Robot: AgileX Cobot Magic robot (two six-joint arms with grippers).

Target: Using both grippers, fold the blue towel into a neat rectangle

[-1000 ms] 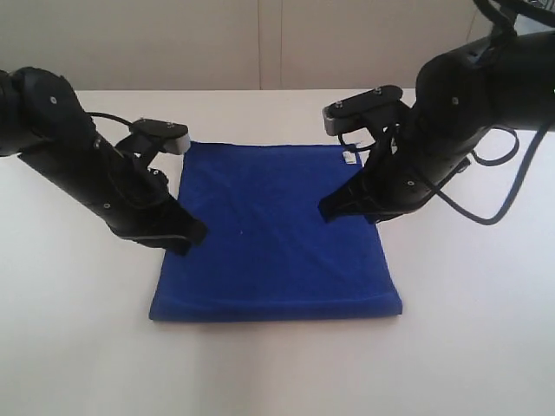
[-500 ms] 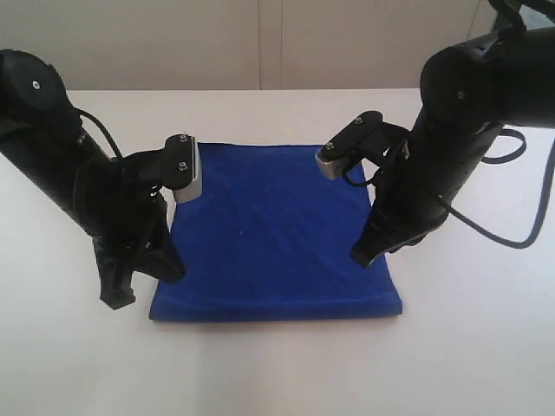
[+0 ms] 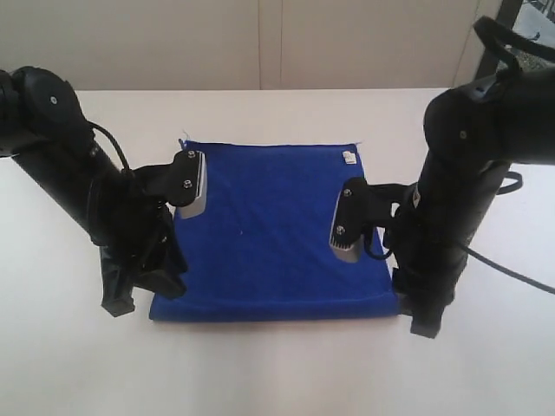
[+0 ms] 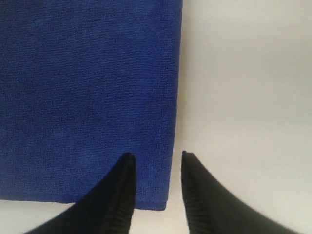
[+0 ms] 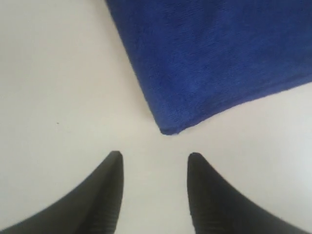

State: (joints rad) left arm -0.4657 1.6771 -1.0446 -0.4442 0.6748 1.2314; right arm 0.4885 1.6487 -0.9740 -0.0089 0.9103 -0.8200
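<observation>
Since the blue towel (image 3: 277, 234) lay flat on the desk (image 3: 277, 373) with its near corners under the two arms, the step in hand looked to be pinching those corners for the next fold. The left tool (image 4: 156, 158) stood open and empty, one finger over the cloth and the other over bare desk, so the towel's side edge ran between its tips close to the corner. The right tool (image 5: 155, 158) gaped wide, holding nothing, the corner just ahead of its tips and apart from them. A good grip probably called for it to come forward, both closing on the edge's whole thickness and lifting evenly. Nothing blocked either tool; the white tag (image 3: 348, 157) sat well beyond the right tool.
</observation>
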